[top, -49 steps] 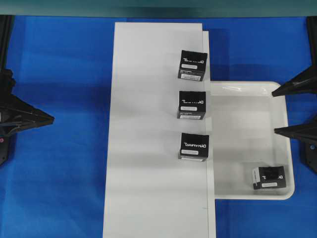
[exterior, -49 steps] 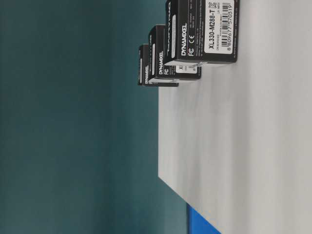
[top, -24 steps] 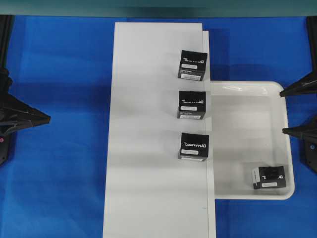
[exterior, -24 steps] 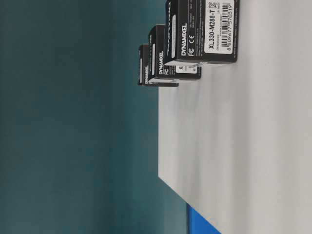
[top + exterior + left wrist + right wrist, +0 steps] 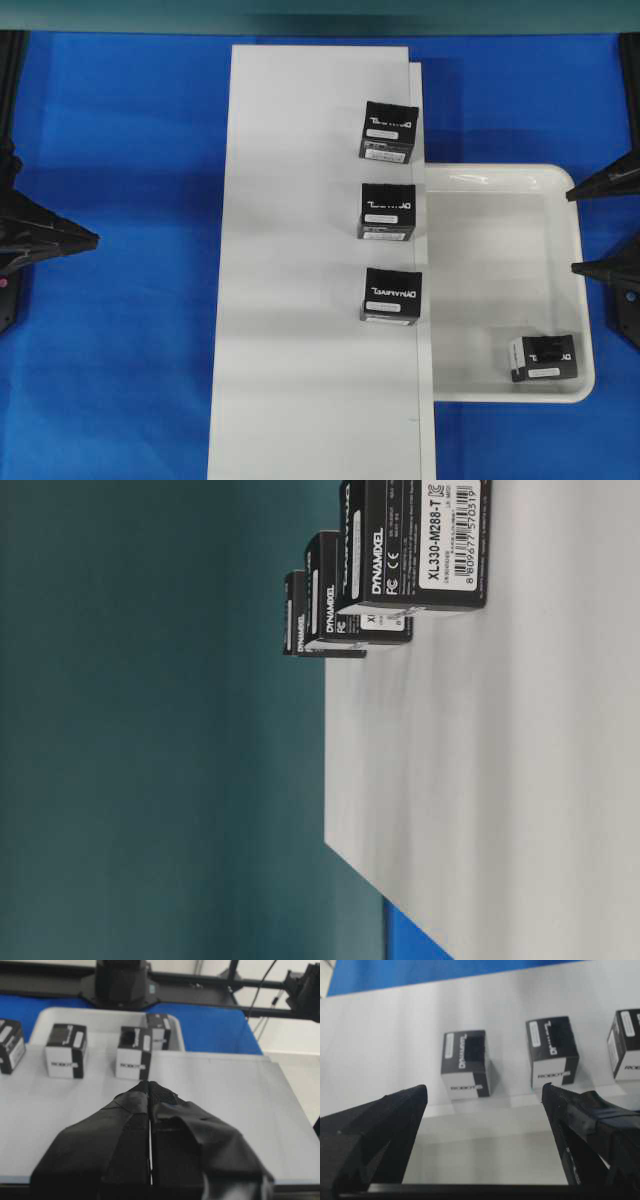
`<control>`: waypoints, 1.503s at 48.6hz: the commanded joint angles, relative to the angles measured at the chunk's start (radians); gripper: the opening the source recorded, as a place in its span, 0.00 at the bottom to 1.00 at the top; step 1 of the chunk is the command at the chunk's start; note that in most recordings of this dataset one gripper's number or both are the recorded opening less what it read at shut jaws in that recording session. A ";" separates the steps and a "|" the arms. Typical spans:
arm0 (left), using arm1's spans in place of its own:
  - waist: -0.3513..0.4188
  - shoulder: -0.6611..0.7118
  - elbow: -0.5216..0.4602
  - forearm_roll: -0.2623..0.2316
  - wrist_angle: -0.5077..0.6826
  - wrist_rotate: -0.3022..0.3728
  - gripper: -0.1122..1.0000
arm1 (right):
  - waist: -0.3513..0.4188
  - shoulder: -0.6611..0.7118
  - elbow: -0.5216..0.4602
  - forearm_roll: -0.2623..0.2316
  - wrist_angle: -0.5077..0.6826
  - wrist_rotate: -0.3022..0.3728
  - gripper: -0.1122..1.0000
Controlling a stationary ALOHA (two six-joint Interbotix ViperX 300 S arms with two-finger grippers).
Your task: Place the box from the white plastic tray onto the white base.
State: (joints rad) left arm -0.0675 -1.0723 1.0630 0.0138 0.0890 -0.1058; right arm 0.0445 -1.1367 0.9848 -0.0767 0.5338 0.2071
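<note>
Right wrist view: shows right gripper spread wide across the foreground, clamped on nothing, hanging over bare tray floor. Beyond, past the edge of the base, finds three alike in a row: left box, middle box and right box, the last cut by the frame edge. All upright on the board and apart from one another.

From the left wrist, fills the lower frame with left gripper, pressed together and empty, high beside the base. Farther up the frame, picks out the boxes along the far edge. Behind them, the tray with a lone carton in it.

From overhead, pulled back over the last second. On the right, went from well inside the tray's right side to just at its rim, hard against the right edge of frame. On the left, slid a little toward the left edge. Left all else where it lay: same column of three on the base's right side, same carton in the tray's lower right corner.

Reads as a release already made, with both arms clearing out. Cannot tell which of the three was carried over. Judged done for this box, with only the pictured carton left in the tray.
</note>
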 commanded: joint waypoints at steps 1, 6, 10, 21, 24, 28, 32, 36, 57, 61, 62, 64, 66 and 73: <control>-0.002 0.005 -0.017 0.003 -0.006 0.000 0.06 | -0.002 -0.005 -0.003 0.000 -0.012 -0.005 0.97; 0.000 0.008 -0.017 0.003 -0.014 0.000 0.06 | -0.002 -0.026 0.000 0.000 -0.012 -0.009 0.97; -0.002 0.008 -0.017 0.002 -0.018 0.000 0.06 | -0.002 -0.049 0.005 -0.002 -0.012 -0.008 0.97; -0.002 0.008 -0.017 0.003 -0.025 0.000 0.06 | -0.002 -0.101 0.020 0.000 -0.012 -0.005 0.97; -0.002 0.008 -0.017 0.002 -0.026 0.000 0.06 | -0.002 -0.112 0.021 0.000 -0.012 -0.006 0.97; 0.000 0.008 -0.017 0.003 -0.026 0.000 0.06 | 0.000 -0.124 0.025 0.000 -0.011 -0.008 0.97; 0.000 0.008 -0.017 0.003 -0.025 -0.002 0.06 | -0.002 -0.130 0.029 0.000 -0.012 -0.008 0.97; -0.002 0.008 -0.015 0.002 -0.025 0.000 0.06 | -0.002 -0.133 0.034 0.000 -0.012 -0.006 0.97; -0.002 0.012 -0.009 0.003 -0.026 -0.002 0.06 | 0.009 -0.140 0.043 0.012 -0.014 -0.002 0.97; -0.002 0.014 -0.006 0.002 -0.026 -0.002 0.06 | 0.009 -0.140 0.044 0.021 -0.014 -0.003 0.97; -0.002 0.015 -0.005 0.002 -0.026 -0.002 0.06 | 0.009 -0.140 0.046 0.023 -0.014 -0.003 0.97; -0.002 0.015 -0.005 0.003 -0.025 -0.002 0.06 | 0.011 -0.140 0.046 0.021 -0.014 -0.003 0.97; 0.000 0.015 -0.005 0.002 -0.025 -0.002 0.06 | 0.009 -0.140 0.048 0.023 -0.014 -0.003 0.97; -0.002 0.015 -0.005 0.003 -0.026 -0.003 0.06 | 0.009 -0.140 0.051 0.023 -0.023 -0.005 0.97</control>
State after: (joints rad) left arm -0.0675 -1.0677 1.0692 0.0138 0.0736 -0.1074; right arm 0.0537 -1.2793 1.0416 -0.0583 0.5277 0.2040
